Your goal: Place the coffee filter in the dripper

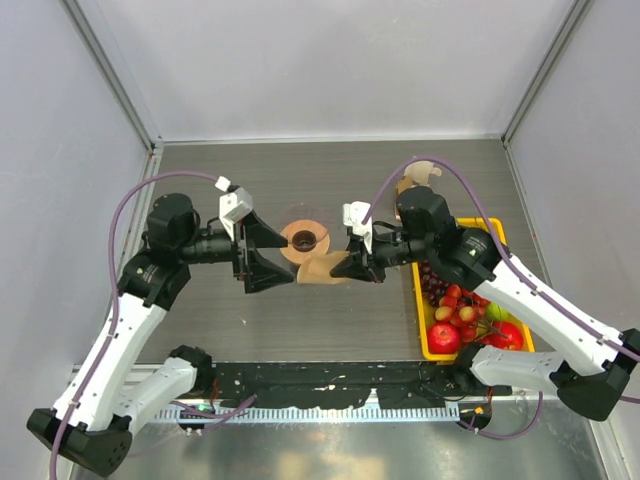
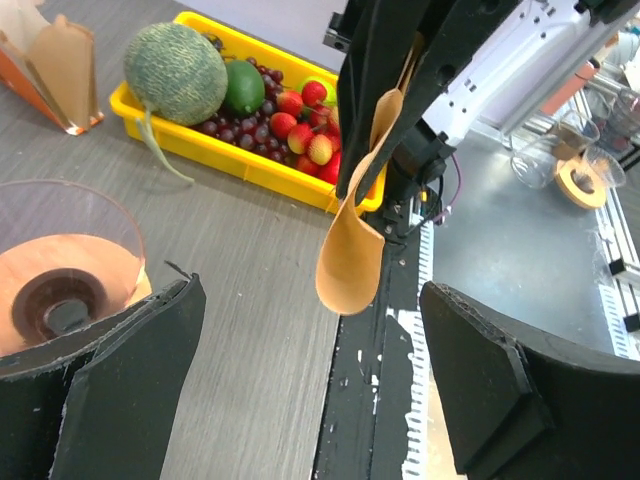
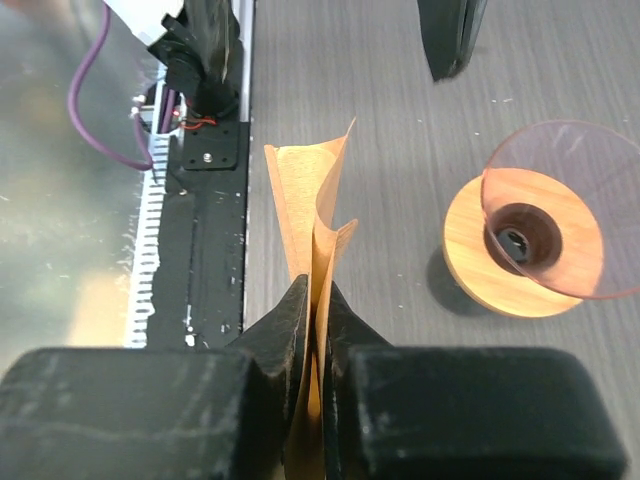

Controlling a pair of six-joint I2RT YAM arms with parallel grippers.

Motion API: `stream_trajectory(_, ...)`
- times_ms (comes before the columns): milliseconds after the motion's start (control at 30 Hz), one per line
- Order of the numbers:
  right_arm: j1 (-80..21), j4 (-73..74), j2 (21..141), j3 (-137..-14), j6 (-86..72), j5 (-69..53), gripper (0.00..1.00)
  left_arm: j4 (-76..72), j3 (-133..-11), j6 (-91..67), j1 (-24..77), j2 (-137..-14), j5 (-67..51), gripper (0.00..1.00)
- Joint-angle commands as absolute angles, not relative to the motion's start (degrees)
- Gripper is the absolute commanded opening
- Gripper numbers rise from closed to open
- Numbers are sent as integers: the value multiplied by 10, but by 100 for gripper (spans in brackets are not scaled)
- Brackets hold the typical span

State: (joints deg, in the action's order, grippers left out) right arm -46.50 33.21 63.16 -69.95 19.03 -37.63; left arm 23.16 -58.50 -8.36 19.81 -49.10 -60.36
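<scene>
Tan paper coffee filter (image 1: 325,268) hangs clear of the surface (image 1: 350,170), clamped by one edge in the right pincer (image 3: 318,300), whose jaws are pressed together on it with no gap showing. Left pincer (image 1: 288,260) stands fully wide and holds nothing; the filter's free end lies just beyond its two fingertips (image 2: 150,340) without touching either. Dripper (image 1: 305,240) sits upright on its orange-brown collar, just beside the filter and not yet under it; glass cone empty, dark centre hole visible in the right wrist view. Filter not seated, so the placement step is not yet done. Risks, as judgement: the paper is gripped nearly flat, only slightly parted at the top, so it may enter the cone folded and sit crooked or wedge against one wall. Thin paper could crease or slide out of the clamp if dragged over the glass rim. Dripper looks light and unrestrained; a knock from either pincer, both close by, could tip or shove it.
</scene>
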Motion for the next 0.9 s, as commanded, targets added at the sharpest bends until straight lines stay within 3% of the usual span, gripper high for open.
stream_trajectory(0, -464, 289, 647, -707, 132, -425, 11, 266, -619, -21, 256, -504, -571, 99)
stream_trajectory(233, -461, 269, 667, -711, 98, -462, 10, 280, -628, 15, 326, -517, -504, 99)
stream_trajectory(333, -460, 265, 669, -708, 88, -478, 10, 278, -628, 15, 328, -520, -489, 93)
stream_trajectory(633, -458, 250, 679, -705, 56, -483, 10, 265, -628, 4, 339, -530, -508, 55)
stream_trajectory(767, -453, 249, 681, -705, 49, -475, 10, 266, -628, 4, 338, -533, -522, 45)
stream_trajectory(867, -451, 249, 681, -705, 47, -476, 10, 265, -627, -14, 338, -536, -532, 29)
